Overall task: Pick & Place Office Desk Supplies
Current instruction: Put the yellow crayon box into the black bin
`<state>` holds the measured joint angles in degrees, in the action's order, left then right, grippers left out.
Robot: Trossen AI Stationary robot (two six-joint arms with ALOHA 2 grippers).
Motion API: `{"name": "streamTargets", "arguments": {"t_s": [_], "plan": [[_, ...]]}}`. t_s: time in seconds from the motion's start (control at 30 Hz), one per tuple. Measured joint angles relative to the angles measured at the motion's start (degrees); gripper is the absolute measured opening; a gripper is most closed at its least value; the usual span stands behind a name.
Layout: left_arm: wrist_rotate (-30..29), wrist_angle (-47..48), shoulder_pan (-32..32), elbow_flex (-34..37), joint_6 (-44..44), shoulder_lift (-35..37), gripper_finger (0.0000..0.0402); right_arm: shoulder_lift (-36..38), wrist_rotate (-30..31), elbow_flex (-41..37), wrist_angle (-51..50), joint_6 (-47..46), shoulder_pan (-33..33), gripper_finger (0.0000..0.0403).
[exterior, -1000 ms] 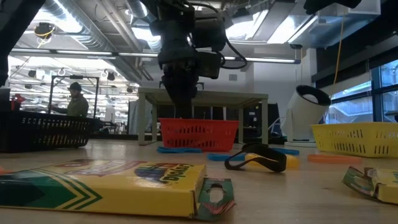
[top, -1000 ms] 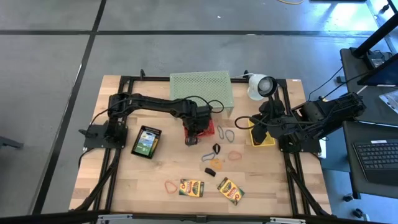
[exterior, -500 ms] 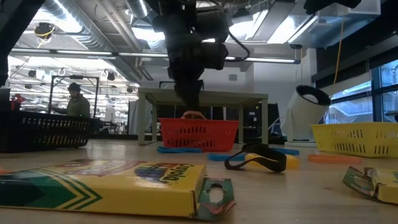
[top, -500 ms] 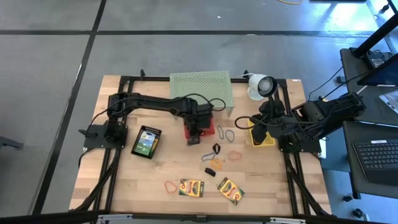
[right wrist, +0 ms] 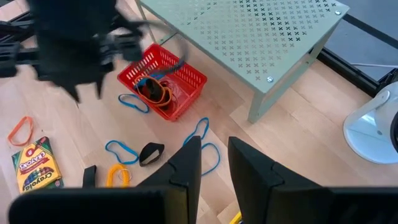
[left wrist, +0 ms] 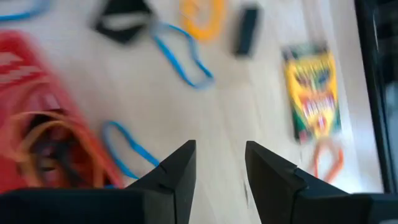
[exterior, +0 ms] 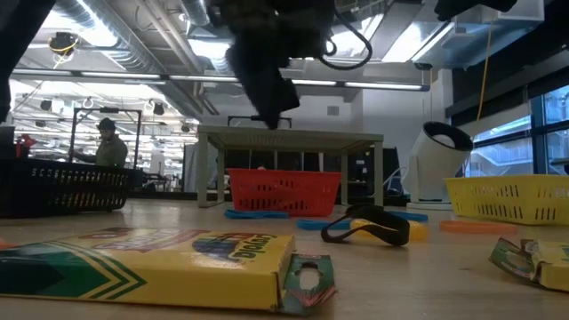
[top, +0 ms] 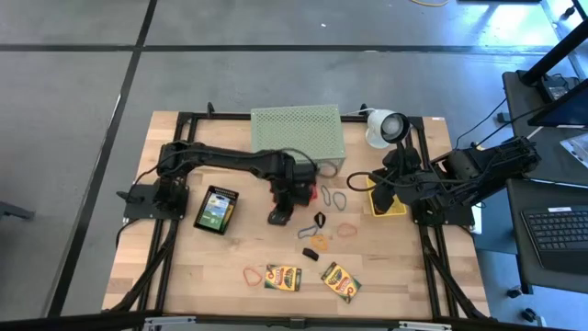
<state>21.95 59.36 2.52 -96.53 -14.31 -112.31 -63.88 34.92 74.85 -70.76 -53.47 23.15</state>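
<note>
My left gripper (top: pixel 278 218) (left wrist: pixel 220 167) hangs open over bare wood just near of the red basket (top: pixel 308 190) (left wrist: pixel 28 118), touching nothing. Orange rubber bands (left wrist: pixel 46 134) lie in the basket. Blue bands (left wrist: pixel 186 59), a dark clip (left wrist: pixel 245 28) and a yellow-and-green crayon box (left wrist: pixel 311 93) lie flat on the wood near of it and to its right. Two crayon boxes (top: pixel 283 277) (top: pixel 340 281) lie by the near edge. My right gripper (top: pixel 379 187) (right wrist: pixel 214 158) waits slightly open by the yellow basket (top: pixel 388 206).
The pale green mesh stand (top: pixel 297 127) stands at the far edge behind the red basket, the white lamp (top: pixel 384 127) at its right. A dark flat box (top: pixel 217 210) lies left of my left gripper. More bands (top: pixel 334 197) and clips (top: pixel 319 221) are scattered mid-table.
My left gripper has risen from just above the red basket and drawn toward the near edge. An orange band that showed at the basket's rim under the fingers half a second ago no longer shows there in the low view.
</note>
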Motion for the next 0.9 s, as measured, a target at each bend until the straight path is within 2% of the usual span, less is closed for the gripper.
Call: {"name": "streamTargets", "arguments": {"t_s": [0.13,0.37,0.73,0.9], "plan": [[-0.30,4.01,3.29,0.67,-6.98,0.00,0.0130,0.00,-0.48,0.00,0.00,0.02,-0.01,0.0081],[-0.46,6.25,8.87,2.77,-5.80,-0.07,0.0130,0.00,-1.51,0.01,0.02,0.27,-0.01,0.0081],[-0.34,0.51,16.96,2.82,9.78,-0.11,0.0130,-0.01,-3.55,0.00,0.03,6.28,0.01,0.0081],[-2.17,-0.37,22.38,2.82,11.76,-0.11,0.0128,-0.02,-4.35,0.00,0.82,7.60,0.00,0.0081]]}}
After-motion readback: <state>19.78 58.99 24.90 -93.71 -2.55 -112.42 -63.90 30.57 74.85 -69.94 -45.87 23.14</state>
